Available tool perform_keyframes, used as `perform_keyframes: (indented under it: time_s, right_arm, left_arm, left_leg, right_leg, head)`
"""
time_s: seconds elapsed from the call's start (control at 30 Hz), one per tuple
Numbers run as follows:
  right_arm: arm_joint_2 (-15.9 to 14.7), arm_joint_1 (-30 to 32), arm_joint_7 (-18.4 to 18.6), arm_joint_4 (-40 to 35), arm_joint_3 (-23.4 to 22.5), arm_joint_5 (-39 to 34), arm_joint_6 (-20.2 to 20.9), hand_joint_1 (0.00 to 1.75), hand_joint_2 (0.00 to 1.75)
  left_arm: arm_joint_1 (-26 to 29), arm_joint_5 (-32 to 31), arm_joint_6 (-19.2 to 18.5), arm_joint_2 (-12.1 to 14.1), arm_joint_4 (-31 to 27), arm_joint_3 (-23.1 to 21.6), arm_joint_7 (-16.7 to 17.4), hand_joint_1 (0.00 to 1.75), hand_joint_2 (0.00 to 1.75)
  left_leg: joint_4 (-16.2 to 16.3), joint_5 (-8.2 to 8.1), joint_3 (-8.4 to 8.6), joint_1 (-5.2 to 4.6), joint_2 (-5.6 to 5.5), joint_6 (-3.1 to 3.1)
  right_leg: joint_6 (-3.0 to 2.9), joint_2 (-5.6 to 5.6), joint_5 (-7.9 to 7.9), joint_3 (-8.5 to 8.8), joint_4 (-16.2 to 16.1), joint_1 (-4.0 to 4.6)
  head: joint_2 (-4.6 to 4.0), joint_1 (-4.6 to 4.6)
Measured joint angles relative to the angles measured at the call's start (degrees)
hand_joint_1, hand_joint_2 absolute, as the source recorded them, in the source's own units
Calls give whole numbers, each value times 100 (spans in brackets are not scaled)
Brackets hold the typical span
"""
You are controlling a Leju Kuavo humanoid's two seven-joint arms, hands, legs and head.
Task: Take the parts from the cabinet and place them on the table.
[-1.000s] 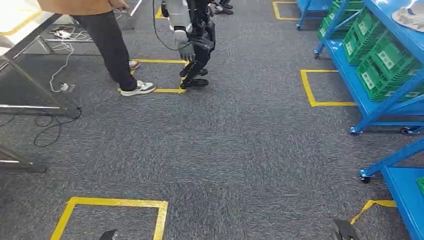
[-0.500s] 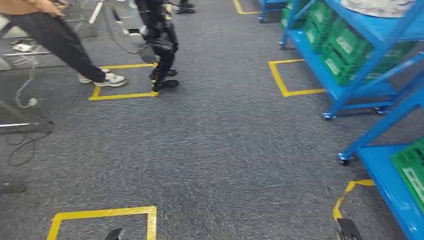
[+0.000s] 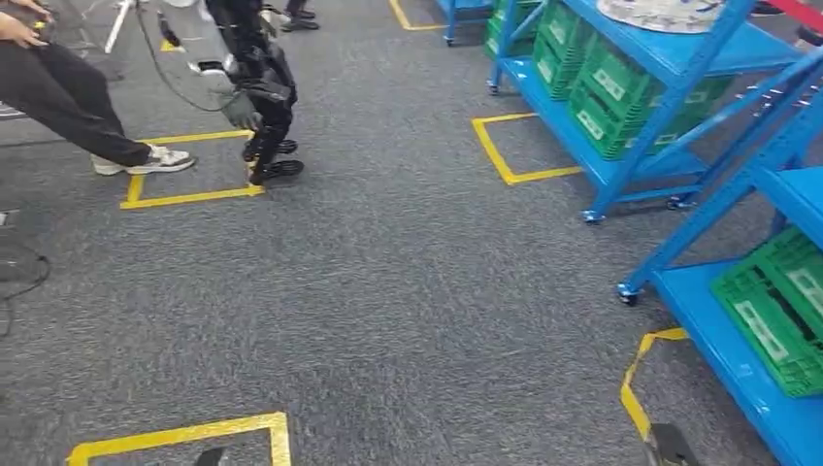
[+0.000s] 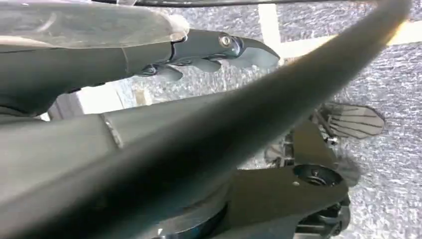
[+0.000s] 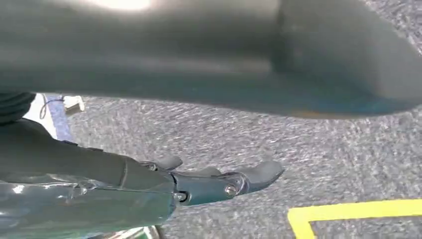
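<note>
Both arms hang at the robot's sides. The left hand (image 4: pixel 214 50) and right hand (image 5: pixel 219 181) hold nothing, fingers loosely extended over grey carpet. In the head view the whole scene has slid leftward over the last second, so the robot is turning toward the blue cabinet (image 3: pixel 679 146) at right. Its green bins (image 3: pixel 776 311), presumably holding the parts, now sit closer; pickup not begun.

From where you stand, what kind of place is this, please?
Probably a robot test area laid out like a warehouse: blue metal shelving racks hold green plastic crates, yellow tape squares mark standing spots on the grey carpet, and another humanoid robot stands nearby.
</note>
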Motion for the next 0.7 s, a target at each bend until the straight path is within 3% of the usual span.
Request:
perform_keyframes:
  time_s: [0.03, 0.07, 0.1, 0.17, 0.2, 0.23, 0.27, 0.37, 0.4, 0.43, 0.47, 0.53, 0.57, 0.6, 0.63, 0.67, 0.7]
  right_arm:
    - [0, 2, 0, 0, 2, 0, 0, 0, 0]
    - [0, 14, 4, 0, 4, 0, 0, 0, 0]
    - [0, 22, 7, 0, 7, 0, -7, 0, 0]
    - [-11, 15, 0, 0, 7, -7, -20, 0, 0]
    - [-11, 5, -2, 0, 7, -7, -26, 0, 0]
    - [-11, -13, -2, 0, 9, -9, -28, 0, 0]
    - [-11, -35, -4, 0, 13, -9, -35, 0, 0]
    - [-11, -14, 2, 2, 26, -9, -48, 0, 0]
    - [-11, -13, 2, 2, 26, -11, -57, 0, 0]
    - [-11, -30, 0, 2, 28, -11, -61, 0, 0]
    - [-11, -53, 0, 2, 28, -11, -68, 0, 0]
    - [-11, -66, 4, 2, 28, -11, -77, 0, 0]
    - [-11, -58, 11, 2, 28, -11, -76, 0, 0]
    - [-11, -47, 13, 2, 31, -11, -76, 0, 0]
    - [-11, -47, 13, 2, 31, -11, -79, 0, 0]
    - [-11, -50, 13, 2, 31, -11, -81, 0, 0]
    - [-11, -53, 13, 2, 31, -11, -85, 0, 0]
  left_arm:
    - [9, 4, 0, 0, 0, 0, -2, 0, 0]
    - [12, 6, 2, -4, 0, 0, 0, 0, 0]
    - [11, 13, 2, -11, 0, 0, -2, 0, 0]
    - [6, 17, 2, -33, 0, 0, 0, 0, 0]
    - [4, 28, 2, -37, 0, 0, 0, 0, 0]
    - [3, 35, 4, -35, 0, 0, -2, 0, 0]
    - [0, 41, 4, -35, 0, 0, -2, 0, 0]
    - [-18, 52, 4, -37, 0, 0, -2, 0, 0]
    - [-29, 55, 4, -37, 0, 0, -2, 0, 0]
    - [-29, 55, 4, -39, 0, 0, -4, 0, 0]
    - [-24, 55, 4, -42, 0, 0, -4, 0, 0]
    - [-12, 57, 4, -46, 0, 0, -4, 0, 0]
    - [-7, 57, 2, -50, 0, 0, -4, 0, 0]
    - [-6, 57, 2, -52, 0, 0, -4, 0, 0]
    - [-5, 57, 4, -55, 0, 0, -4, 0, 0]
    - [-8, 57, 2, -55, 0, 0, -4, 0, 0]
    - [-13, 57, 2, -48, 0, 0, -4, 0, 0]
  left_leg:
    - [3, -5, -1, -3, 53, 5]
    - [4, -9, 5, -3, 99, 4]
    - [7, -18, 13, -2, 144, 2]
    - [10, -46, 59, 2, 228, -27]
    - [15, -71, 99, 1, 271, -58]
    - [35, -92, 100, -59, 310, -91]
    - [66, -99, 79, -65, 343, -113]
    - [74, -93, 94, -74, 515, -162]
    - [151, -182, 73, -39, 345, -220]
    - [402, -372, -40, -23, 90, -244]
    - [845, -615, -251, -16, -12, -257]
    - [1849, -1003, -746, -13, -61, -272]
    - [2079, -1015, -881, -14, -63, -267]
    - [1993, -871, -865, -15, -66, -249]
    - [1626, -615, -705, -16, -77, -219]
    - [1062, -312, -450, -17, -113, -181]
    - [520, -61, -196, -19, -241, -134]
  right_leg:
    - [18, -11, -136, -171, 402, -2]
    - [33, -20, -115, -215, 516, -10]
    - [41, -33, 42, -121, 335, -18]
    - [42, -130, 555, 372, -622, -37]
    - [36, -323, 780, 659, -1204, -43]
    - [27, -519, 677, 720, -1359, 31]
    - [-59, -475, 668, 719, -1401, 16]
    - [-150, -305, 704, 710, -1388, 23]
    - [-197, -261, 733, 724, -1408, -6]
    - [-228, -209, 750, 705, -1408, -11]
    - [-252, -159, 762, 683, -1408, -9]
    - [-273, -31, 775, 652, -1407, 1]
    - [-279, 29, 779, 649, -1407, 8]
    - [-279, 97, 780, 655, -1407, 12]
    - [-278, 169, 781, 665, -1407, 14]
    - [-276, 239, 782, 679, -1407, 16]
    - [-272, 292, 783, 687, -1407, 16]
  head:
    - [0, 13]
    - [0, 35]
    - [0, 52]
    - [0, 111]
    - [0, 153]
    - [0, 195]
    - [0, 214]
    - [0, 105]
    - [0, 105]
    - [0, 63]
    - [0, 17]
    - [0, -66]
    - [0, -92]
    - [0, -116]
    - [0, -138]
    - [0, -162]
    - [0, -182]
